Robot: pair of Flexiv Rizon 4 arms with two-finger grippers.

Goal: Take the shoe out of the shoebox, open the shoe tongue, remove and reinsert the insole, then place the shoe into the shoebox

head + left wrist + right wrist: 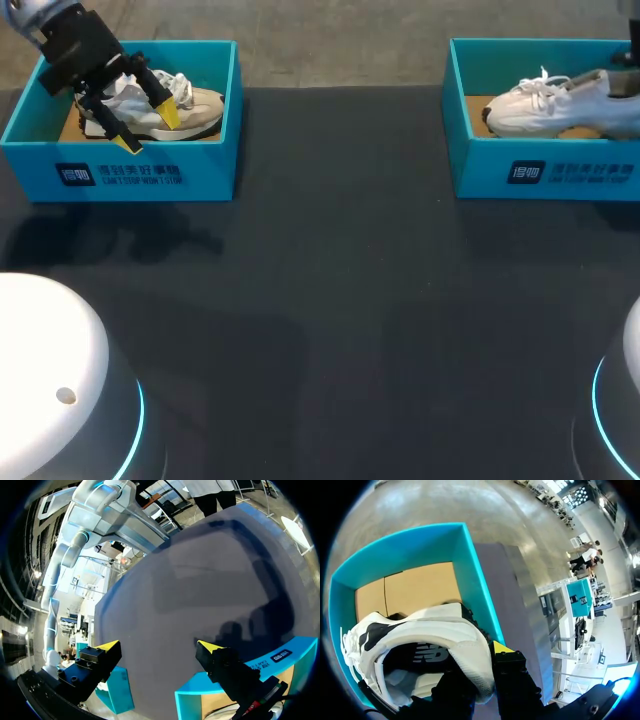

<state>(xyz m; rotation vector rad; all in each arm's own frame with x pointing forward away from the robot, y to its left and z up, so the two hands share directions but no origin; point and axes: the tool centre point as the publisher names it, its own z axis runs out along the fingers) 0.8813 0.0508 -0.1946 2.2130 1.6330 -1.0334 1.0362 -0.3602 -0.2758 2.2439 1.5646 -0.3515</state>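
A teal shoebox (560, 175) stands at the table's back right with a white laced shoe (550, 100) in it, toe toward the middle. My right gripper (628, 80) is at the shoe's heel. The right wrist view shows that gripper (482, 665) shut on the heel collar of the shoe (435, 630), one finger outside and one inside the opening, above the box's cardboard floor (410, 590). A second teal box (150, 175) at the back left holds a beige shoe (195, 110). My left gripper (150, 128) hangs open over it, and its fingers (159, 647) have nothing between them.
Dark tabletop (340, 280) stretches between the two boxes and toward the front. The white bases of my arms (50, 380) (625, 400) stand at the front corners. The left box's printed front wall (280, 657) lies under the left gripper.
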